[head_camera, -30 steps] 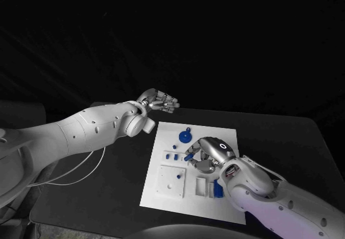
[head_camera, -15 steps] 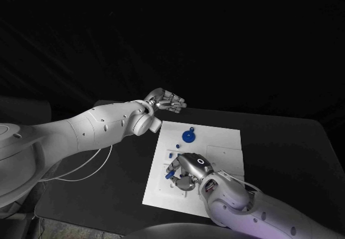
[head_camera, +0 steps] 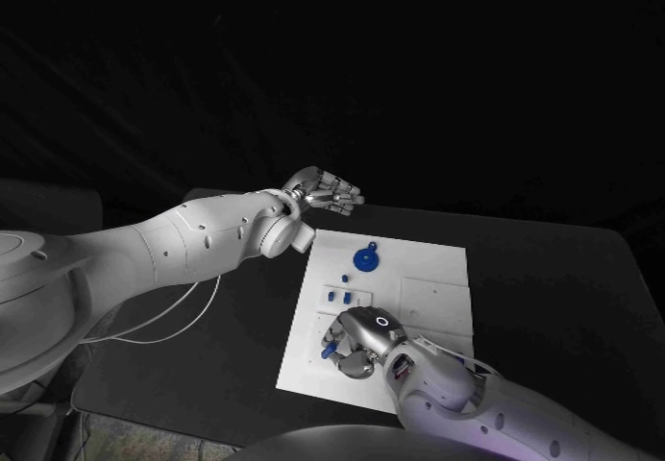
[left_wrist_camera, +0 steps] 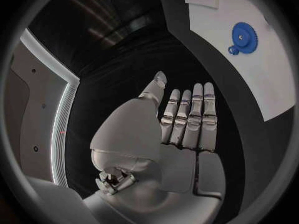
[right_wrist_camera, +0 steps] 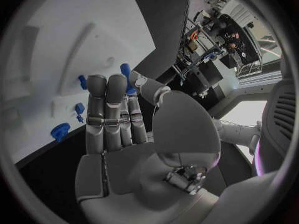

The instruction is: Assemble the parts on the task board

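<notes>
right hand (head_camera: 357,344): moved from the board's (head_camera: 432,288) middle right toward its near left edge, now over the raised plate there
blue part (right_wrist_camera: 126,77): carried along, pinched between thumb and fingers
left hand (head_camera: 323,195): drifted slightly right

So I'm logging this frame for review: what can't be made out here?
- Head view: the right hand covers the task board under it, so any seat there is hidden.
- Right wrist view: the small blue part at the fingers is mostly hidden behind them; its shape is unclear.
- Head view: the small blue pieces are too small to identify.
</notes>
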Controlling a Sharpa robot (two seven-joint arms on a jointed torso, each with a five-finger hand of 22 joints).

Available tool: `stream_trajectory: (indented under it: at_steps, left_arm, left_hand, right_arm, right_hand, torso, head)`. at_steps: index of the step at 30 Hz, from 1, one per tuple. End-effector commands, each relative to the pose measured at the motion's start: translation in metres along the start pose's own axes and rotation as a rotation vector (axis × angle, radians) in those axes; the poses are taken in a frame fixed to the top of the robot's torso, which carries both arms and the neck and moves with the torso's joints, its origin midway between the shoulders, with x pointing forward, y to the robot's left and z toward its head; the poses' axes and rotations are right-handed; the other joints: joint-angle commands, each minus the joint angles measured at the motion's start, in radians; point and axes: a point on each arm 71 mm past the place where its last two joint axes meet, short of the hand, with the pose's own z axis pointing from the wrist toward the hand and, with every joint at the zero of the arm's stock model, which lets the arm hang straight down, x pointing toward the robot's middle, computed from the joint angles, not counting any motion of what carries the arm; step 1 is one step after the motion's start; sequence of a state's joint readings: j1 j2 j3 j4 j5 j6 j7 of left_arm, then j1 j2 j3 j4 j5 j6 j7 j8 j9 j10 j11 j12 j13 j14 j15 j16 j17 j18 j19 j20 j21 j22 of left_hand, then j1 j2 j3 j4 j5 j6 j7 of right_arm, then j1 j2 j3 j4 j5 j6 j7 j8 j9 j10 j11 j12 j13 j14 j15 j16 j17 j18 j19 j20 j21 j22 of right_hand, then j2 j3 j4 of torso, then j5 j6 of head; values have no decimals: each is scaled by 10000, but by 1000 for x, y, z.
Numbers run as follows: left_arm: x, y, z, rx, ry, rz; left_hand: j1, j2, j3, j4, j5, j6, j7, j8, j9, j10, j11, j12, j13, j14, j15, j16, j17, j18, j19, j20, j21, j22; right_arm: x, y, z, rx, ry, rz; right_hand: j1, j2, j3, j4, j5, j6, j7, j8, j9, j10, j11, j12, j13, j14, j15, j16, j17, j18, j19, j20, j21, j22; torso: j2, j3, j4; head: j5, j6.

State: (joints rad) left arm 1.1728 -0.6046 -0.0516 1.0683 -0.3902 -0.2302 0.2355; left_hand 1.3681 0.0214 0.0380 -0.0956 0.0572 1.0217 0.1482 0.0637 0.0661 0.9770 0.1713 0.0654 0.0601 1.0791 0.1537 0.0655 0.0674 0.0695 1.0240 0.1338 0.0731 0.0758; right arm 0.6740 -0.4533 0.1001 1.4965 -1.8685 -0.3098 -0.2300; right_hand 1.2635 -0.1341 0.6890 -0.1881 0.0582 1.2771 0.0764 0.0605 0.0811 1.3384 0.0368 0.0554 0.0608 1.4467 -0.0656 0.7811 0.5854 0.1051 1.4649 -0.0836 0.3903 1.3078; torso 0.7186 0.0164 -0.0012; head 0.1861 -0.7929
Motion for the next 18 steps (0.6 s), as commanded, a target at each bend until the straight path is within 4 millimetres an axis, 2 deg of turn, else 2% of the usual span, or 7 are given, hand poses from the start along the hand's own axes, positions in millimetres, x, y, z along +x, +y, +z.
stream_trajectory:
  at_steps: [1,6,18]
  left_arm:
    - [2,-1,0,67,166,-126]
    - [1,0,0,49,146,-121]
    - [-1,0,-1,15,151,-120]
  left_hand:
    - [-36,69,-37,2,-6,-6,28,0,-9,-68,-11,38,-13,-86,-6,-30,3,86,-27,38,4,-14]
    - [-36,69,-37,2,-6,-6,28,0,-9,-68,-11,38,-13,-86,-6,-30,3,86,-27,38,4,-14]
    - [-47,59,-60,1,-10,-19,30,-1,-9,-76,-3,38,-13,-103,-1,-31,2,86,-40,44,2,-16]
  right_arm:
    - [2,-1,-1,-15,283,-402]
    - [2,-1,-2,69,225,-594]
    - [-2,-4,-4,452,-207,-888]
  right_hand:
    - [-1,85,6,-58,59,16,-3,40,125,172,-139,55,17,-3,-28,11,-8,72,377,-62,-29,289]
    - [-7,85,9,-73,57,26,-5,40,127,179,-141,54,17,-5,-29,17,-5,67,381,-63,-16,306]
    - [-11,41,103,-81,10,61,-17,40,128,214,-150,55,18,-5,-36,43,2,42,396,-72,68,367]
  torso:
    - [1,8,-8]
    - [1,15,-10]
    - [-3,-6,-4]
  head:
    - [12,-21]
    - [20,-38]
    - [38,-78]
